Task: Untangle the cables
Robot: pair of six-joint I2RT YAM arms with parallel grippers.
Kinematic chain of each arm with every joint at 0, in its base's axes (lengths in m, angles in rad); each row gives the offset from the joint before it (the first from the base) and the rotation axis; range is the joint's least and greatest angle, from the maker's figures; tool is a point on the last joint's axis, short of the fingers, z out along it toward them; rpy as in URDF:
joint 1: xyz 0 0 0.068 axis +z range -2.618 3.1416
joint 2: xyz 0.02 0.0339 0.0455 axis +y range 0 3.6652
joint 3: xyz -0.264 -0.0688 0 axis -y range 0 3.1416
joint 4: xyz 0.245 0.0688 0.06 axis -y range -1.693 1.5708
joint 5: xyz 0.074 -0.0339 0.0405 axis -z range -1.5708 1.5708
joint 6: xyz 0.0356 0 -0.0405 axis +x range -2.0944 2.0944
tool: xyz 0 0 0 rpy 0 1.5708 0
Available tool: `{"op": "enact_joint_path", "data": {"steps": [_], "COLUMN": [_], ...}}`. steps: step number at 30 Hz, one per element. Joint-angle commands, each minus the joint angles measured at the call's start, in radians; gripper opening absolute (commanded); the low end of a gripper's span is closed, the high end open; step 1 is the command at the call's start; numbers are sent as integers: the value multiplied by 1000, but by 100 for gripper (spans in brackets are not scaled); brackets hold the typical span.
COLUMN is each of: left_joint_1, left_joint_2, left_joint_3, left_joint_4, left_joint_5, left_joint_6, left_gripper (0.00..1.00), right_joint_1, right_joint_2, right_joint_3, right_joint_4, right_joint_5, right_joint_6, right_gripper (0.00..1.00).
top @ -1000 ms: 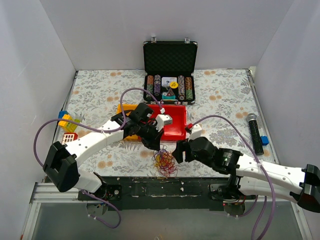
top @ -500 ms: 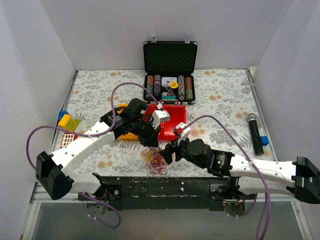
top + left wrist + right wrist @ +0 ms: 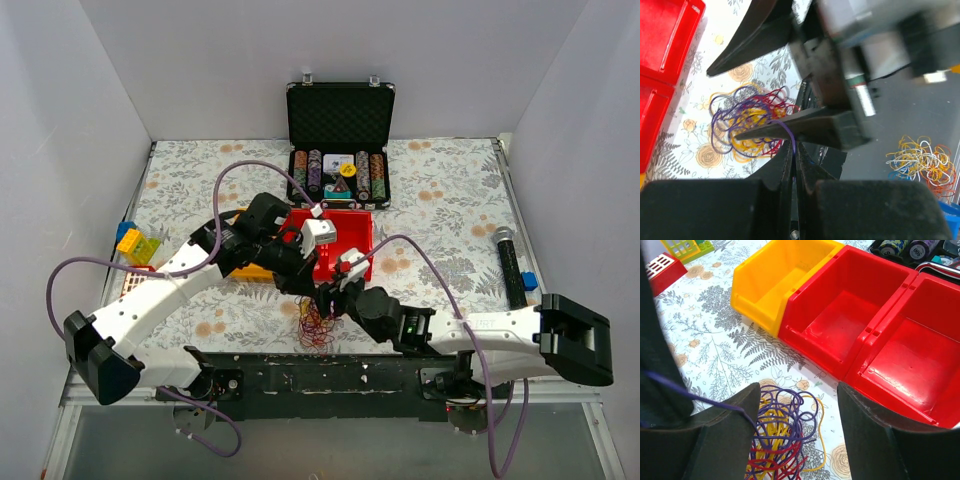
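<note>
The cables lie in 1 loose heap of red, yellow and purple loops on the flowered table, near its front edge and at 6 o'clock from the 2 red bins. A yellow bin touches the red ones at their 9 o'clock. The left gripper is clamped tight on 1 purple strand, which runs straight out of the heap. The right gripper stands spread wide over the heap, 1 finger on each side — gripping nothing.
</note>
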Motion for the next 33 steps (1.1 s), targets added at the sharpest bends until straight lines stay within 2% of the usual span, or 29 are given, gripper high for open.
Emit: {"op": "enact_joint_path", "data": {"steps": [1,5,8,17,21,25,29,33], "left_joint_1": [-5,-5,-5,-5,-5,-5,-5,-5], "left_joint_2": [-67,-70,-55,-43,-43,-69,-115,-156], "left_joint_3": [86,171,254,501,610,667,659,627], "left_joint_4": [-25,-46,-56,6,44,159,367,504], "left_joint_5": [190,265,268,153,51,-107,-354,-486], "left_joint_6": [17,10,-18,-55,-35,-9,19,93], "left_gripper": [0,0,0,0,0,0,0,0], "right_joint_1": [9,12,18,107,133,139,141,141], "right_joint_2": [85,156,182,217,224,225,211,197], "right_joint_3": [23,30,2,-55,-62,-70,-75,-70], "right_joint_4": [168,136,94,-79,-153,-205,-242,-265], "right_joint_5": [72,24,15,84,115,128,135,141], "right_joint_6": [-20,36,98,240,291,346,379,383], "right_gripper": [69,62,60,58,59,62,65,65]}}
